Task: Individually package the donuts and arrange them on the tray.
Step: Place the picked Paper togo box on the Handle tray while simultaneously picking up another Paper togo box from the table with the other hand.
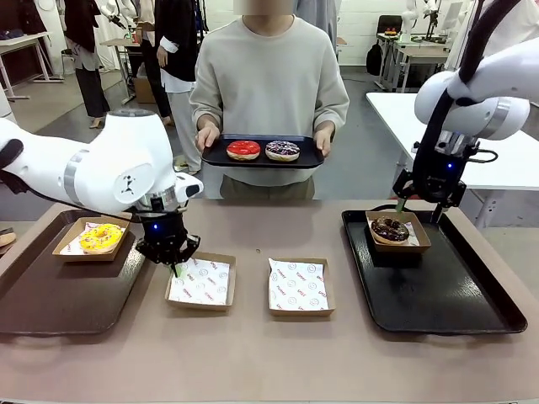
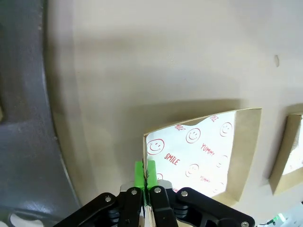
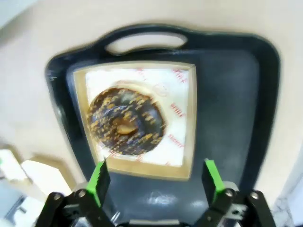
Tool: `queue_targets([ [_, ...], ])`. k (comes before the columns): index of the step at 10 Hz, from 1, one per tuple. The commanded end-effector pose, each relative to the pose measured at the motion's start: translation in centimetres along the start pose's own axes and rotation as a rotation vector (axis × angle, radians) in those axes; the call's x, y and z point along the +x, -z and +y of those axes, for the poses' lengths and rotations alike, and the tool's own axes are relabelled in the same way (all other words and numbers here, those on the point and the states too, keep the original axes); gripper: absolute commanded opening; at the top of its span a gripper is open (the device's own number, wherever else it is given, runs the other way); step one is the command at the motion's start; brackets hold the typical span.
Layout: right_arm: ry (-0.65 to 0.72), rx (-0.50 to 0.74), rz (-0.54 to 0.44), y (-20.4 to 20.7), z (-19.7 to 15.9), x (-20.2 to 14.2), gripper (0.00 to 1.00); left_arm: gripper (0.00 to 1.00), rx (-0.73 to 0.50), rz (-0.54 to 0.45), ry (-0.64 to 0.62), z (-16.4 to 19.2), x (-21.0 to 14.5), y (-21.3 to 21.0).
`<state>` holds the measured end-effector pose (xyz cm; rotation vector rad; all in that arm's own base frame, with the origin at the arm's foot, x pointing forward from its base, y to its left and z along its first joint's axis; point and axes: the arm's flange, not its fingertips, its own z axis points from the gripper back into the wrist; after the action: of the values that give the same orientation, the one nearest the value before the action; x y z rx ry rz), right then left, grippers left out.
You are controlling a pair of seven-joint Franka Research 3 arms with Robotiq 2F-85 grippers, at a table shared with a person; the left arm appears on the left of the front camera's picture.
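1. Beige worktop [image 1: 253,353]. A brown tray [image 1: 50,295] sits at the robot's left and a black tray [image 1: 455,295] at its right. Two paper-lined boxes lie between them: the left box [image 1: 202,282] and the right box [image 1: 301,286], both without donuts.
2. Room: open lab floor, a white table [image 1: 472,126] behind on the right, people standing far back.
3. Yellow donut [image 1: 101,236] is in a box [image 1: 88,256] on the brown tray. Chocolate donut [image 1: 390,228] is in a box [image 1: 418,240] at the far end of the black tray.
4. Person at the far side holds a small black tray [image 1: 215,156] carrying the red donut [image 1: 243,150] and the sprinkled donut [image 1: 282,151], unboxed.
5. Left end effector [image 1: 177,268]: fully closed, pinching the left box's side wall.
6. Right end effector [image 1: 418,210]: jaws wide, holding nothing, above the chocolate donut's box.
7. Left wrist view adds detail: green pads [image 2: 145,175] meet on the box wall, the paper prints "SMILE" and "YUMMY", and the brown tray's rim [image 2: 23,118] is close by.
8. Right wrist view adds: the black tray's handle slot [image 3: 144,42], and pale flecks on the chocolate donut [image 3: 125,122], which sits ahead of the open fingers [image 3: 100,177], left of the midpoint between them.
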<state>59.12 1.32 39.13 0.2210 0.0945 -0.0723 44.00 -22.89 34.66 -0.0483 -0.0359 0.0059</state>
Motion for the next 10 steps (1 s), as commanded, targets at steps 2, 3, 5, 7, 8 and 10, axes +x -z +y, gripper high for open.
queue_targets([
  [2, -0.074, 0.309, 0.017, -4.0, -0.7, -5.8, 1.00, 0.00, -0.046, -0.006, -0.025, 1.0, 1.7, -6.1],
  [3, -0.091, 0.414, -0.006, -5.6, -1.9, -8.2, 1.00, 0.00, -0.048, -0.016, -0.031, 1.2, 2.4, -8.0],
  [5, -0.147, 0.623, -0.043, -7.6, -5.7, -13.1, 1.00, 0.00, -0.077, -0.019, -0.011, 1.3, 4.4, -11.2],
  [7, -0.179, 0.776, -0.112, -8.1, -10.7, -17.9, 1.00, 0.00, -0.088, -0.019, 0.055, 0.8, 6.5, -13.9],
  [8, -0.162, 0.831, -0.165, -8.2, -13.3, -19.8, 1.00, 0.00, -0.076, -0.020, 0.076, 0.4, 7.4, -14.5],
  [10, -0.114, 0.923, -0.258, -8.1, -18.0, -22.6, 1.00, 0.00, -0.055, -0.011, 0.081, -0.5, 9.5, -14.9],
])
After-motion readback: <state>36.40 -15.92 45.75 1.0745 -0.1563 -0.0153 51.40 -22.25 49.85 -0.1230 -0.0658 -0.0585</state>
